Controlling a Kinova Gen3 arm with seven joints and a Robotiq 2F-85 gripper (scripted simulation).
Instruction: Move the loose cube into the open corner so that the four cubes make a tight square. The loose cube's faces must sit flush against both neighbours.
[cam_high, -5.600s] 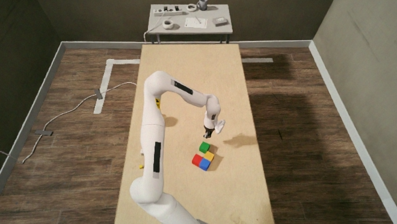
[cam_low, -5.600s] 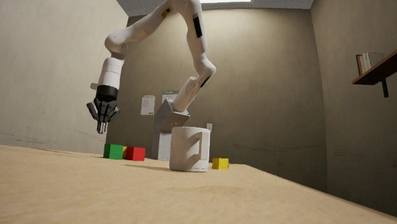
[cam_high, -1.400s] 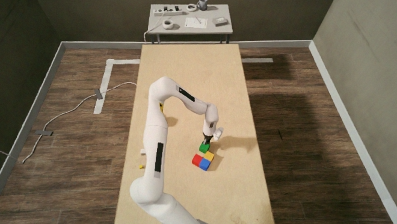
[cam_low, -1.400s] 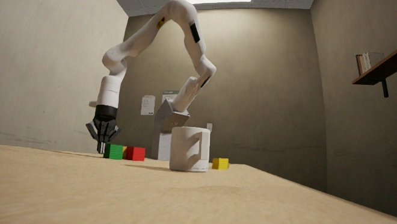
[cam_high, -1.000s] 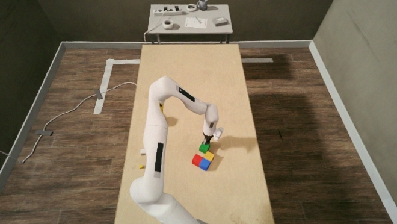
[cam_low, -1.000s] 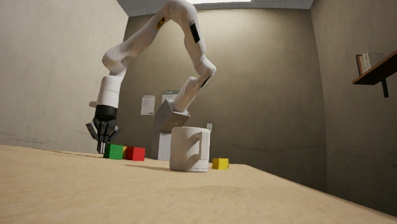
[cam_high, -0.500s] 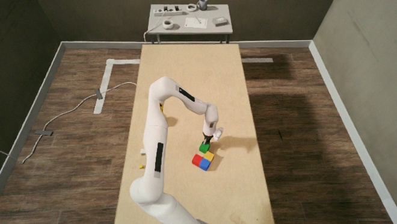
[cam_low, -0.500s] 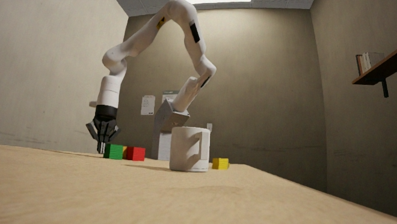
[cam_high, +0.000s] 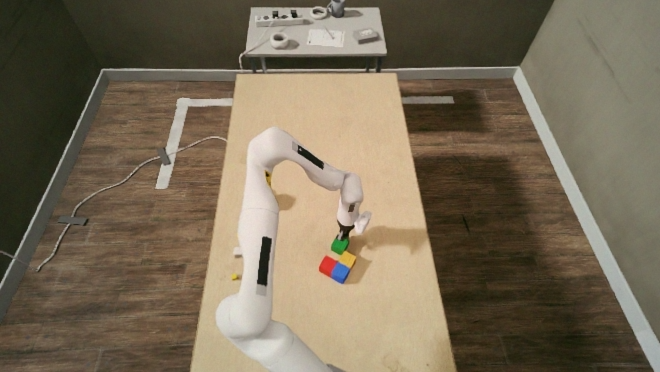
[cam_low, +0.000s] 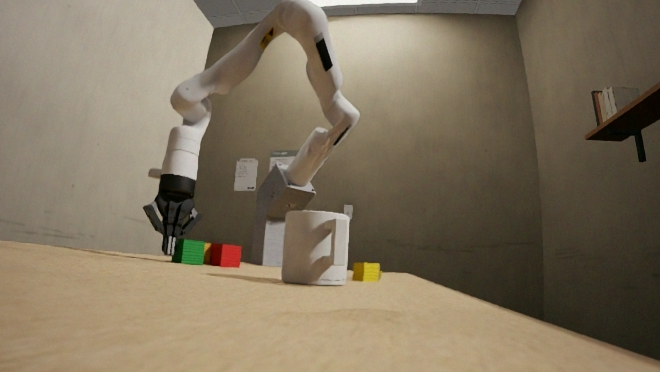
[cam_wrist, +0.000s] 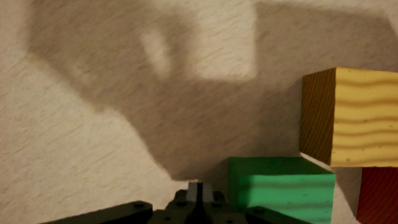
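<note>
One green wooden cube is sitting beside the closed, empty black gripper, seemingly just short of the yellow wooden cube, bare tabletop lying beyond.

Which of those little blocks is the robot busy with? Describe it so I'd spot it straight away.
Find the long tan table and follow the white arm down to its black gripper, fingers shut. Right beside the fingertips sits the green cube. It is the only green one, and it stands slightly apart from the red cube, yellow cube and blue cube packed together.
</note>
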